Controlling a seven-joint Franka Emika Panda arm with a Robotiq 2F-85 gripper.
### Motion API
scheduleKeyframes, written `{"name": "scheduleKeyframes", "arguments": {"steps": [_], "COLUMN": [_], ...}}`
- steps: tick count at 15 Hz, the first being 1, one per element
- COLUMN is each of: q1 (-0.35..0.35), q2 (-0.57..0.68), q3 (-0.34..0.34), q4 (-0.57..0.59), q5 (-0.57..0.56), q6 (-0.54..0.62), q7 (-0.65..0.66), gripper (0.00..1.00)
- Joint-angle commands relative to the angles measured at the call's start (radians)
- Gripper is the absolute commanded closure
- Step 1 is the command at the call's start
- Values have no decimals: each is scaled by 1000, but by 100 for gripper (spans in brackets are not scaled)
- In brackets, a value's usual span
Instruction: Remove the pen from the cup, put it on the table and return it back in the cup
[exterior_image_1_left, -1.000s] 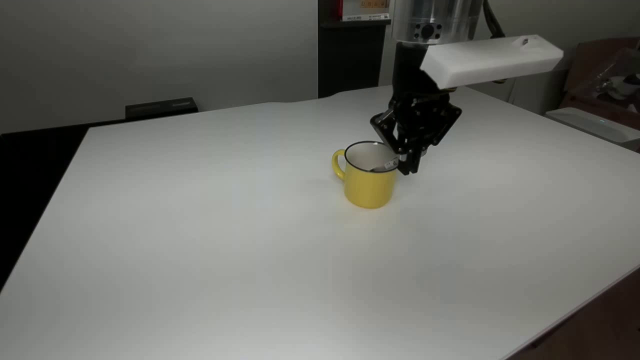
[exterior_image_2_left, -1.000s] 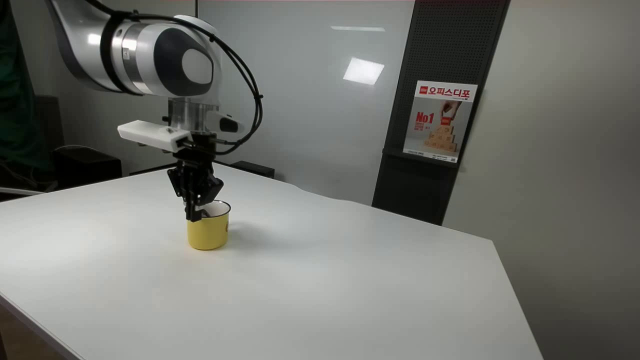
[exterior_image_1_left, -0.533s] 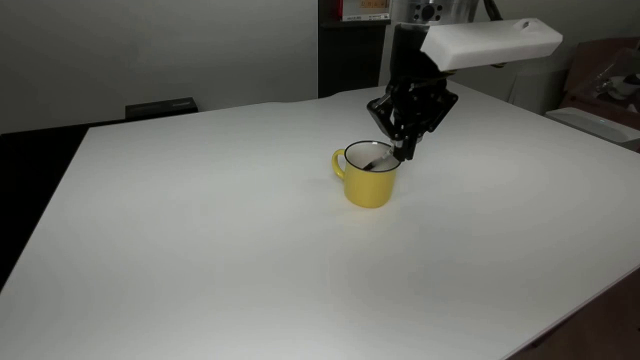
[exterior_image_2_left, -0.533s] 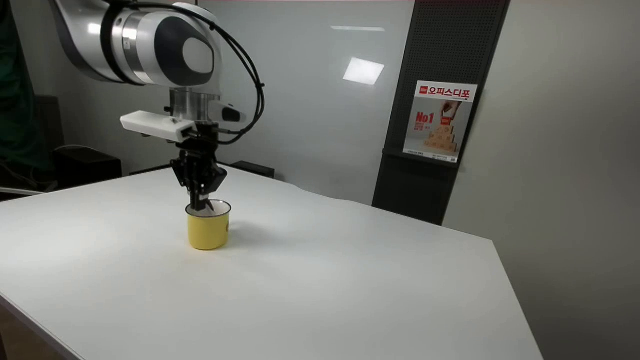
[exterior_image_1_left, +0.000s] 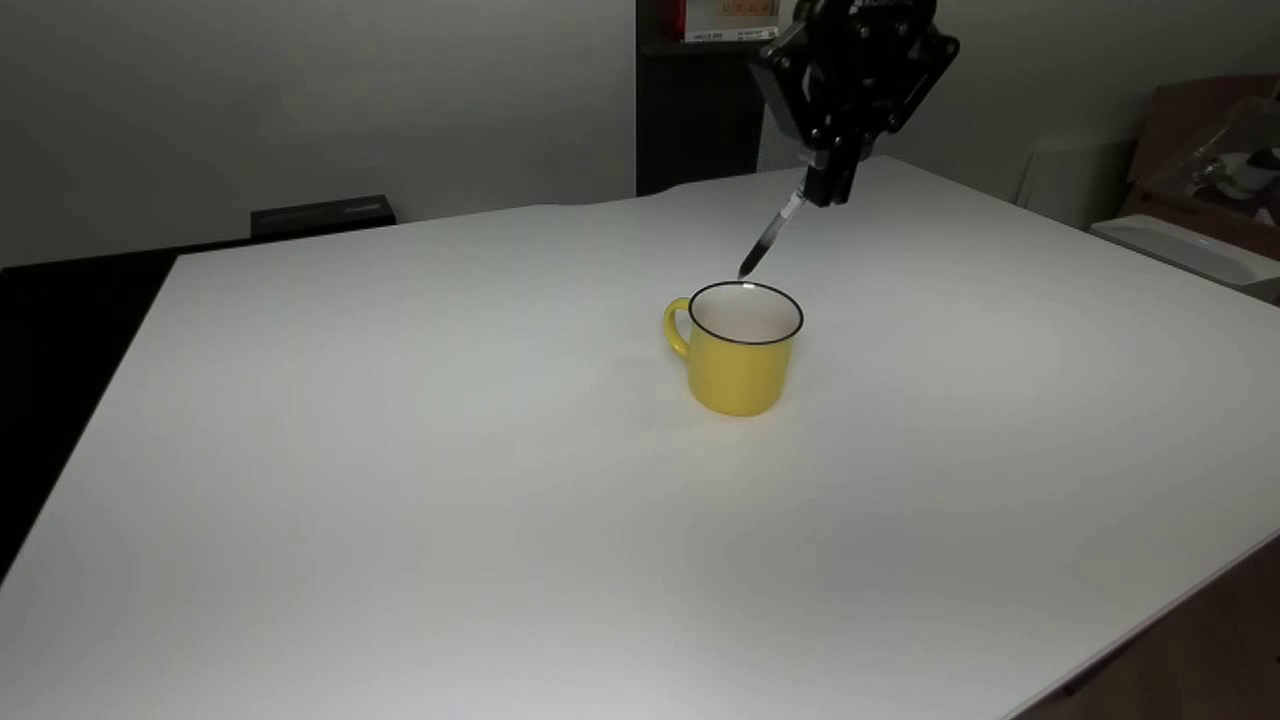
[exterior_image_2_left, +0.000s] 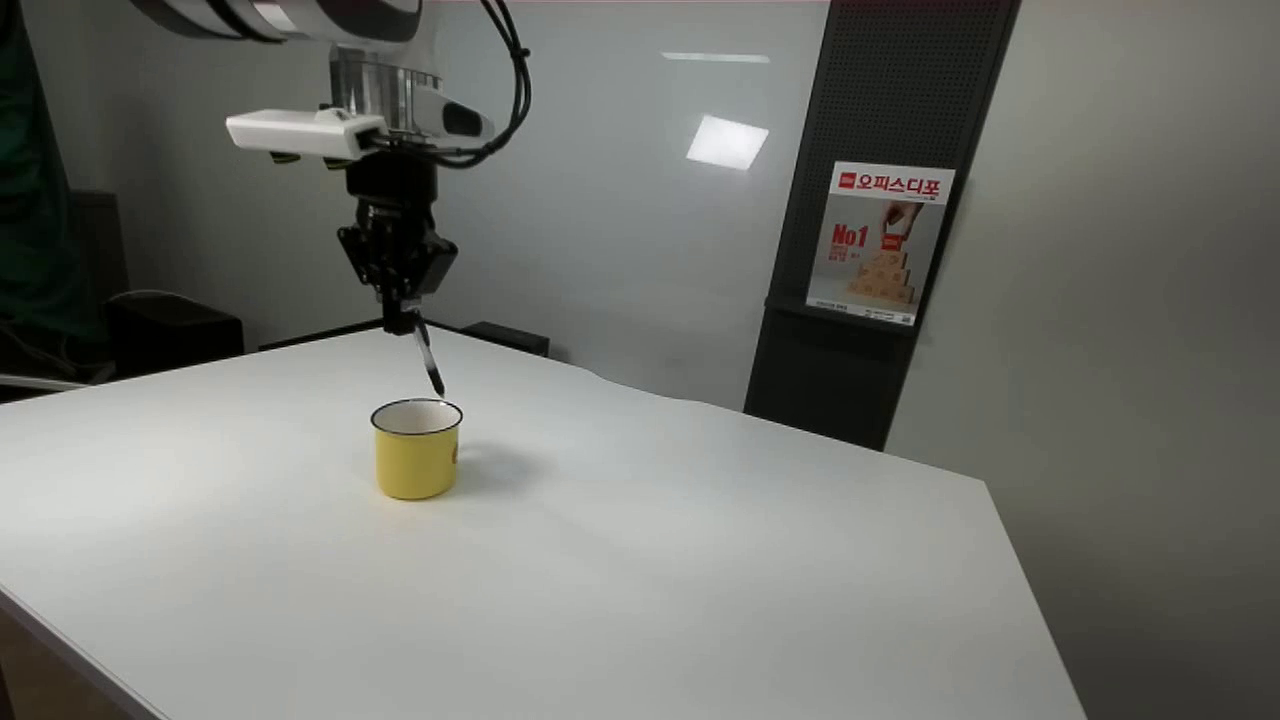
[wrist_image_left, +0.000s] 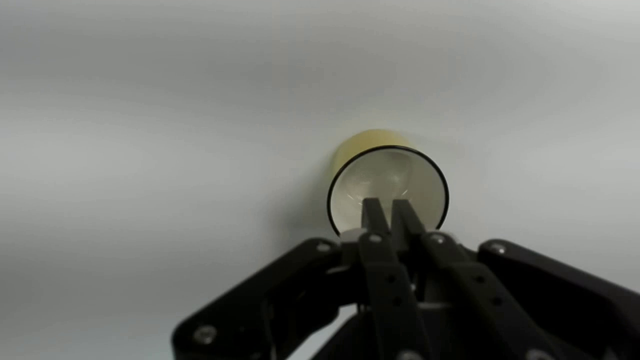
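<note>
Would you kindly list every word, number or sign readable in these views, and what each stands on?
"오피스디포": heading of the poster.
"No1": same poster, beneath the heading.
Too small or blurred: the poster's fine print, any print on the pen.
Cut off: apparent lettering on the gripper.

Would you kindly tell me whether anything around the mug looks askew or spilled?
Only the pen: in both exterior views it slants from the hand rather than hanging straight down. The yellow mug stands upright on the white table; no spill shows.
</note>
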Motion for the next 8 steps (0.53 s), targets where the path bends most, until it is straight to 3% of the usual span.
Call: {"name": "scheduleKeyframes", "arguments": {"steps": [1,5,8], "q1": [-19,-70,-112], "q2": [-135,-203,-176], "q3": [-1,-19,-61], "q4": [-2,46,83], "q5": [-14,120,268], "q6": [-168,-384,-491], "q7": [67,5,-68], "gripper": [98,98,98]}}
